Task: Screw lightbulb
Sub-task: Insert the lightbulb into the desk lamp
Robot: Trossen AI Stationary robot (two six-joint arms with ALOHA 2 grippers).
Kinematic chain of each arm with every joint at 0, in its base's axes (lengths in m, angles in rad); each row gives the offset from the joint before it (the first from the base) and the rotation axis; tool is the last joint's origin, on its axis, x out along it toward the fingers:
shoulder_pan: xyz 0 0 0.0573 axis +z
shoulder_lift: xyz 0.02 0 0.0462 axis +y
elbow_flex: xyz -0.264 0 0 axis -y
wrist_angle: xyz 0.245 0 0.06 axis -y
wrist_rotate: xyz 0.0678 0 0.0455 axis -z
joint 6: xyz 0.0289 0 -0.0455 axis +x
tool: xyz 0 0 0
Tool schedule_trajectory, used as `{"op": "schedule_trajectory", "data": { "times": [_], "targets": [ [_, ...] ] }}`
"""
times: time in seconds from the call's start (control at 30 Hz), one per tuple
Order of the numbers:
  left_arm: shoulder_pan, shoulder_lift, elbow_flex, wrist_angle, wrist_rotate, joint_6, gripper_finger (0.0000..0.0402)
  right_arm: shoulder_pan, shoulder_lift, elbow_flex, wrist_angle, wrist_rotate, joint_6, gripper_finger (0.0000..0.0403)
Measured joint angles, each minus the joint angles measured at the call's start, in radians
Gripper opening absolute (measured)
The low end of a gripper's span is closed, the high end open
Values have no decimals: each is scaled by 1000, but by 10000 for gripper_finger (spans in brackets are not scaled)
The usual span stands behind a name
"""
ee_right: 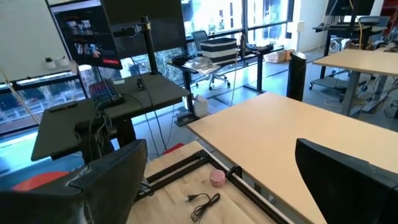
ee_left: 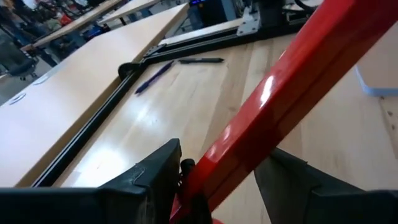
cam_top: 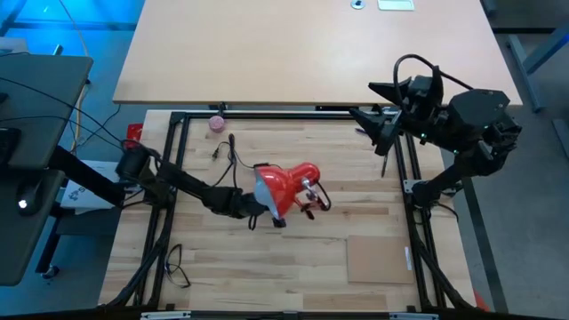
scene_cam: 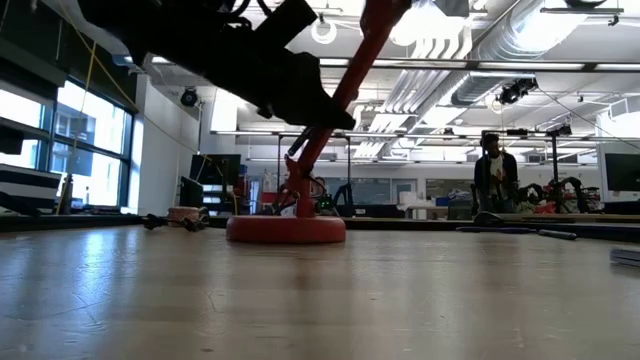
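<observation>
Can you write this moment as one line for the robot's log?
left claw: open, astride red lamp's arm | right claw: open, empty, off to the right | lightbulb: not seen

The surface (cam_top: pixel 293 267) is seen to be pale wood planks with visible grain and a smooth, faintly satin finish; a plainer, matt tan panel (cam_top: pixel 378 258) is set into it at five o'clock. The lamp (cam_top: pixel 289 187) is coated in glossy red paint, and bright highlights are carried along its stem (ee_left: pixel 273 112). The frame (cam_top: pixel 267 114) bordering the surface looks like matt black metal. The left gripper (ee_left: pixel 217 186) fingers appear as dull, dark plastic.
</observation>
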Motion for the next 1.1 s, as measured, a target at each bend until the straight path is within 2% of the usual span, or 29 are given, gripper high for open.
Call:
{"op": "schedule_trajectory", "data": {
  "times": [0.27,0.93,1.1],
  "targets": [
    [-1,-73,-2,-127,6,-10,188,0,0,0,0,-1,-26,399],
    [16,-108,1,-130,48,52,188,0,0,0,-4,1,-41,399],
    [36,-114,1,-125,127,-4,189,0,0,0,-4,5,-40,399]
  ]
}}
